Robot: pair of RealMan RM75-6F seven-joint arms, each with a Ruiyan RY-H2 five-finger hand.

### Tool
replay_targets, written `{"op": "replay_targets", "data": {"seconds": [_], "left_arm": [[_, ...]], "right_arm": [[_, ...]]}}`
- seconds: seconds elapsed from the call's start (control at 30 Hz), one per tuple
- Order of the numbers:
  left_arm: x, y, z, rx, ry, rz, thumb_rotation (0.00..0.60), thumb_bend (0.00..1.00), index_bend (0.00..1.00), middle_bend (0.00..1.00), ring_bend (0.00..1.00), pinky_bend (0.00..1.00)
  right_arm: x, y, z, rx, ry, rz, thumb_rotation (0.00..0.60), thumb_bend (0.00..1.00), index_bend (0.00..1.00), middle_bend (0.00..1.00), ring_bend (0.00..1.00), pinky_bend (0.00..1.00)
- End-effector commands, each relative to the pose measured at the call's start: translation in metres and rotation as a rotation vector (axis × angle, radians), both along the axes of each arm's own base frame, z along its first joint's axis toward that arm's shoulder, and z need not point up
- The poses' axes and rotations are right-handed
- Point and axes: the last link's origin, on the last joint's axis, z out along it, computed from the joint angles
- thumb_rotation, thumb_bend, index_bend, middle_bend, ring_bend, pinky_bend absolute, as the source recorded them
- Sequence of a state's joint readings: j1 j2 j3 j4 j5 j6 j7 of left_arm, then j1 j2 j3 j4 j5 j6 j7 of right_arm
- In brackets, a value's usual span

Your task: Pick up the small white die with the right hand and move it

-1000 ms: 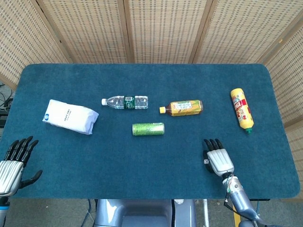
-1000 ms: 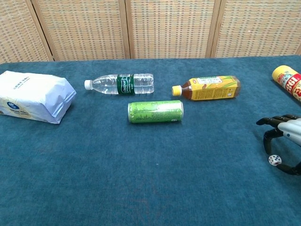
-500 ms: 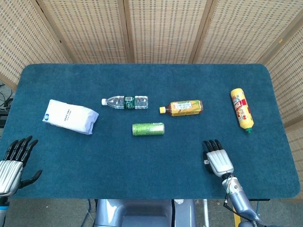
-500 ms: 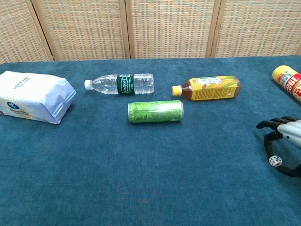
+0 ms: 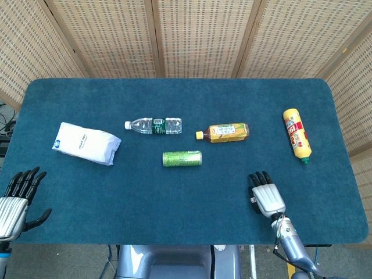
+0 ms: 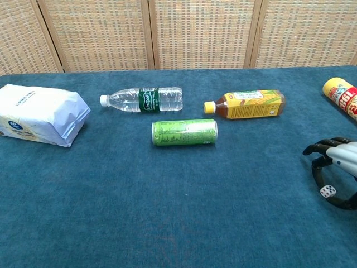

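- While its dark fingers arch downward, the right hand (image 6: 338, 167) cages the die (image 6: 327, 191) between fingers and thumb; actual grip cannot be told.
- Left hand (image 5: 16, 200) hangs off the table (image 5: 116, 203), fingers spread, empty.
- Farther back lies a can (image 6: 184, 132).

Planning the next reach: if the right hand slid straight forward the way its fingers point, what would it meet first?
Probably the tea bottle: the right hand points up-table and a little left, toward the bottle's base end. The die sits under its fingers already; depth is unclear.
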State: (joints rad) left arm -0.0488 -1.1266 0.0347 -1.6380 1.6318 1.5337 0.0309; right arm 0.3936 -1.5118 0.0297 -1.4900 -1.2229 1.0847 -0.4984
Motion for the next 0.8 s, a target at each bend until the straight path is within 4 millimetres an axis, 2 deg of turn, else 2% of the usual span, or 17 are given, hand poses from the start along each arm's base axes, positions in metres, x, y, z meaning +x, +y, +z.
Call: {"op": "replay_targets", "data": {"seconds": [0.03,0.43,0.8], "left_arm": [[0.0,0.0,0.0,-0.002,0.001,-0.001,0.6,0.29,0.0,0.0,0.0,0.0],[0.001,0.0,-0.001,-0.002,0.001,-0.003,0.6,0.29,0.0,0.0,0.0,0.0],[0.001,-0.001,0.0,0.0,0.001,-0.003,0.6,0.29,0.0,0.0,0.0,0.0]], "right_arm": [[0.0,0.0,0.0,-0.001,0.002,-0.001,0.6,0.38,0.51,0.13,0.04,0.0],[0.006,-0.003,0.008,-0.02,0.009,0.026,0.6,0.38,0.52,0.15,0.05,0.0],[0.03,-0.015,0.032,-0.086,0.025,0.097,0.6,0.37,0.52,0.15,0.05,0.0]]}}
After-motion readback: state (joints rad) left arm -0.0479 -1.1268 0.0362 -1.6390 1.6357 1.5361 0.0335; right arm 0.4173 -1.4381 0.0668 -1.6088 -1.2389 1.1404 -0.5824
